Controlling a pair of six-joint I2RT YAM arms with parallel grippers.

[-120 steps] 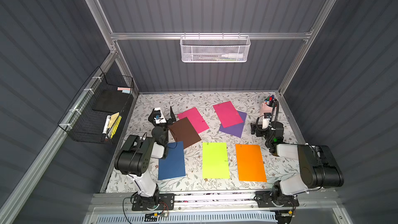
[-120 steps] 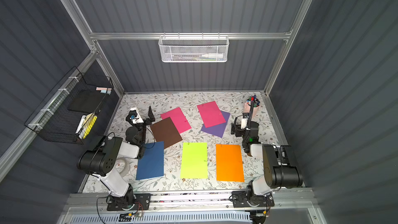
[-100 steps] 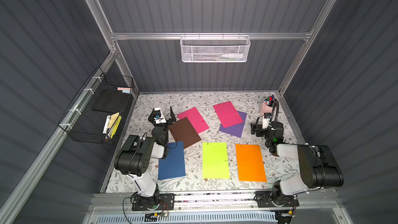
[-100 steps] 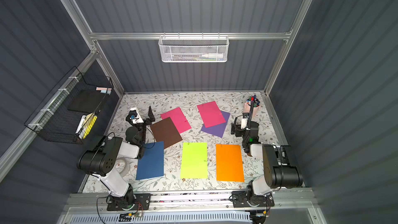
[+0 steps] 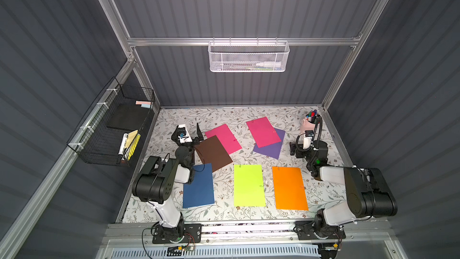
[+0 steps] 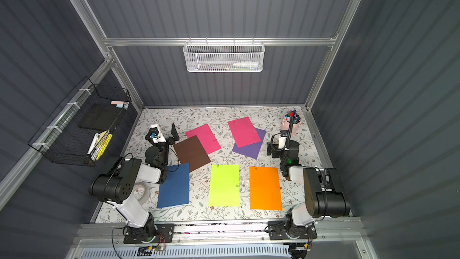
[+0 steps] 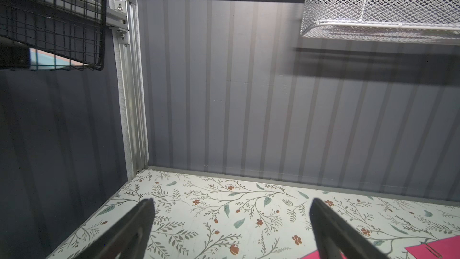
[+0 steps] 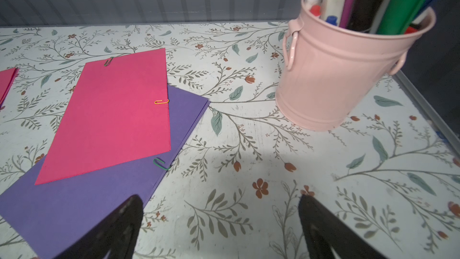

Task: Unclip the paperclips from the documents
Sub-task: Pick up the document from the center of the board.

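Several coloured documents lie flat on the floral table: two pink sheets (image 5: 223, 138) (image 5: 263, 131), purple (image 5: 270, 147), brown (image 5: 214, 153), navy (image 5: 199, 185), lime (image 5: 249, 185) and orange (image 5: 288, 188). In the right wrist view the pink sheet (image 8: 112, 120) overlaps the purple one (image 8: 87, 203). It carries a dark green paperclip (image 8: 108, 61) and a yellow one (image 8: 161, 101); a green clip (image 8: 160, 164) sits on the purple edge. My left gripper (image 7: 231, 204) hovers open over bare table by the back left corner. My right gripper (image 8: 219, 200) is open and empty beside the purple sheet.
A pink bucket of marker pens (image 8: 336, 71) stands at the back right, close to the right gripper. A black wire basket (image 5: 112, 133) hangs on the left wall and a white mesh basket (image 5: 249, 57) on the back wall. A tape roll (image 6: 140, 191) lies under the left arm.
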